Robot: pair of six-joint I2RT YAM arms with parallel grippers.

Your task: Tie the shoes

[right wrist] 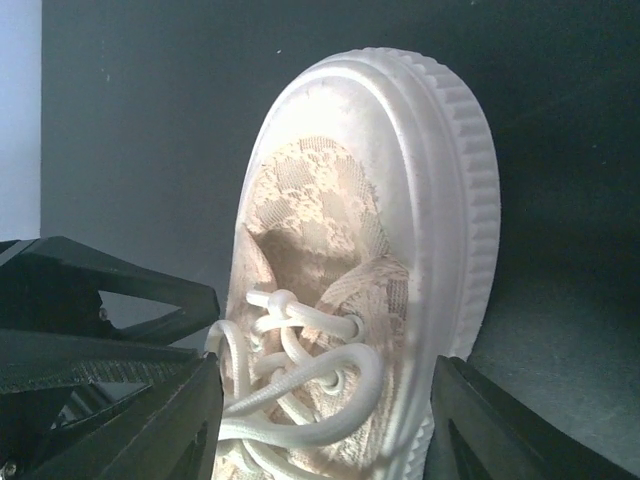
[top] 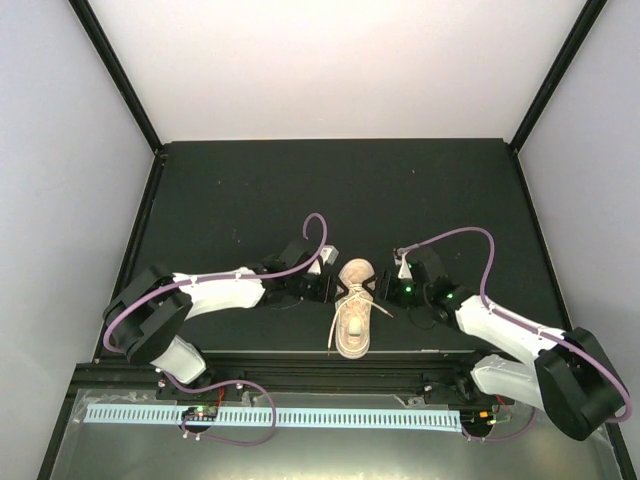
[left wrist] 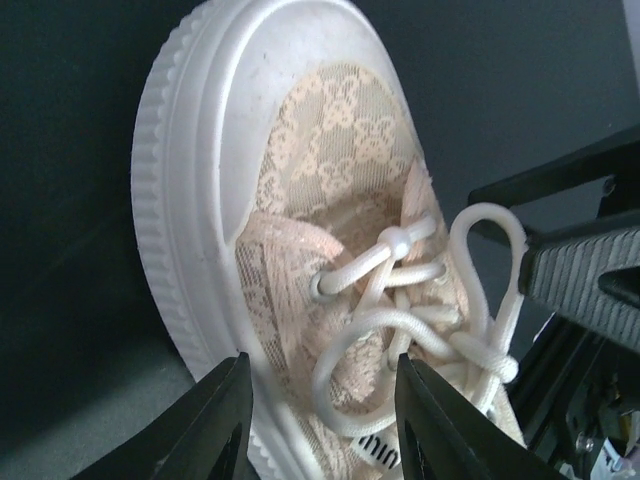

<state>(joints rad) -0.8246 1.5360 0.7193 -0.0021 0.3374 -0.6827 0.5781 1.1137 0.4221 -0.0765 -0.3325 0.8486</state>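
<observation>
We find the sneaker (top: 352, 325) lying on the black table (top: 250, 190) with its long axis running from the near edge toward the far one, crosswise to the line between our two arms. The left gripper (top: 325, 287) sits just beside the sneaker's left flank and the right gripper (top: 385, 290) just beside its right flank, both level with the cream laces (left wrist: 400, 330), so neither arm is clearly nearer. On both wrist views the rubber toe cap lies beyond the fingertips. The left fingers (left wrist: 225, 420) are spread, with a slack loop of lace lying between them, not pinched. The right fingers (right wrist: 185, 420) stand wider still, straddling the upper and holding nothing. We judge the laces loosely looped and not yet drawn into a bow. The next grasp turns on each gripper closing inward, across the sneaker, onto the loop on its own side of the tongue.
</observation>
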